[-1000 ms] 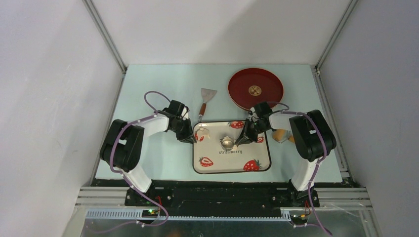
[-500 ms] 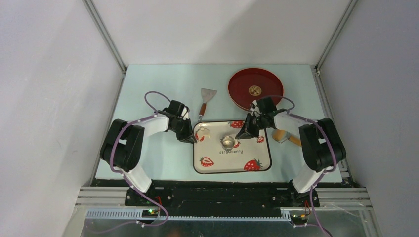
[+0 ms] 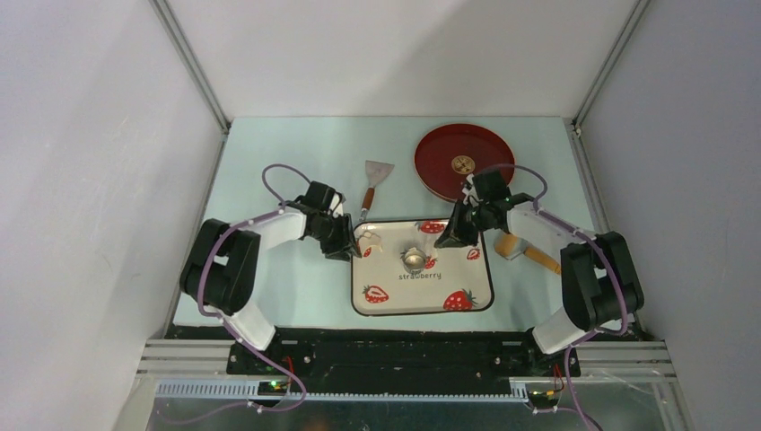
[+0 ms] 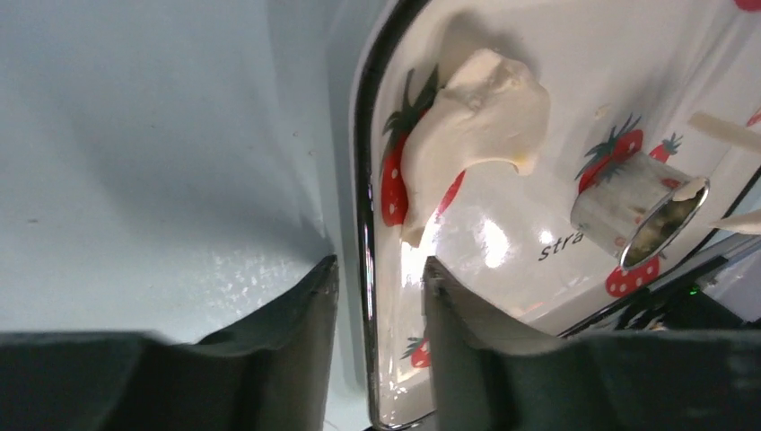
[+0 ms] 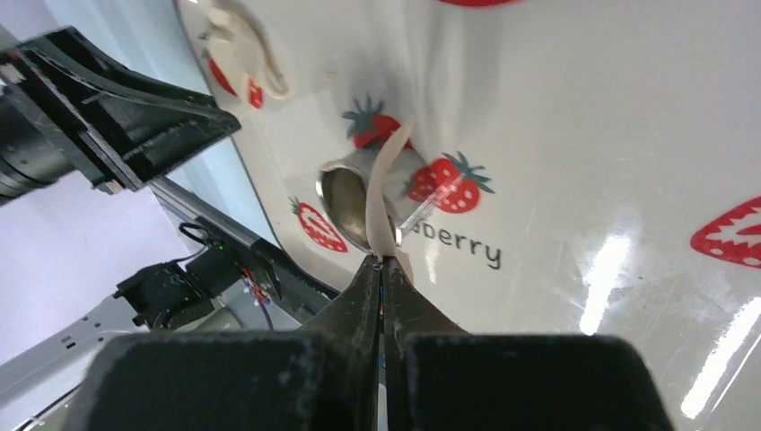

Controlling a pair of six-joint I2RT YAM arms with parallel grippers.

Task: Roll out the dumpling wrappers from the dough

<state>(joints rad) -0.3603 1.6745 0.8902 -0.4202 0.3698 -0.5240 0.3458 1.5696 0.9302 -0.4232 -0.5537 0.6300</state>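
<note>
Two grippers on my feeds. My right gripper [image 5: 383, 261] is clenched on a thin pale cream dough wrapper [image 5: 380, 193] seen edge-on, with the shiny round metal cutter ring [image 5: 345, 206] behind it on the white strawberry-print tray [image 5: 583, 135]. My left gripper [image 4: 379, 269] stands released, its fingers straddling the tray's left rim. The soft cream dough lump [image 4: 476, 117] lies just inside that rim.

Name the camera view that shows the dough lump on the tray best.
Left wrist: the dough lump is large and close, its folds clear, near the tray rim. The top external view shows only a small pale blob; the right wrist view catches it small, in its upper left corner.
</note>
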